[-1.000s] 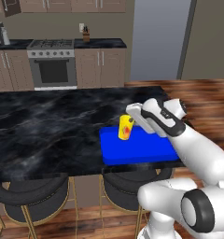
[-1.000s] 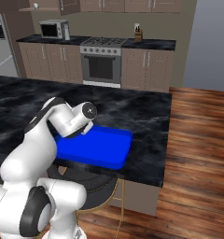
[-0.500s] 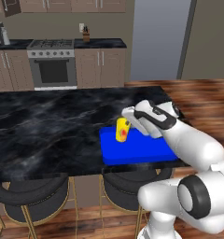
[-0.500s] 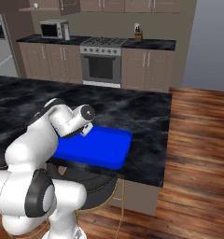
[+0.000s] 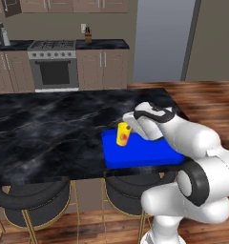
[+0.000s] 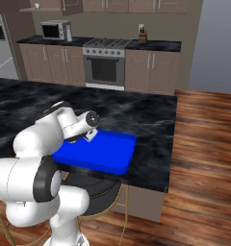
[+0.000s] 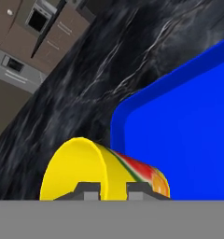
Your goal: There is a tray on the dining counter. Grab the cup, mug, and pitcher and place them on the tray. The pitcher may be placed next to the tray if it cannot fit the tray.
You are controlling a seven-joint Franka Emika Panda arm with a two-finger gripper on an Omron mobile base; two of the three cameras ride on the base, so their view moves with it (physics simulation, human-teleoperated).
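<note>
Hand view has the cup right up against the camera, yellow with the red-orange mark on its side, and the two dark fingertips sit close together on either side of its rim, so the jaws are pinched narrow on the cup wall. Behind it you can see a corner of the blue tray on the black marble dining counter.

From the left base view the gripper holds the cup upright over the left end of the tray; can't tell if the bottom is touching it. The tray sits near the counter's front edge, above the black stools. Stove is at the back wall.
</note>
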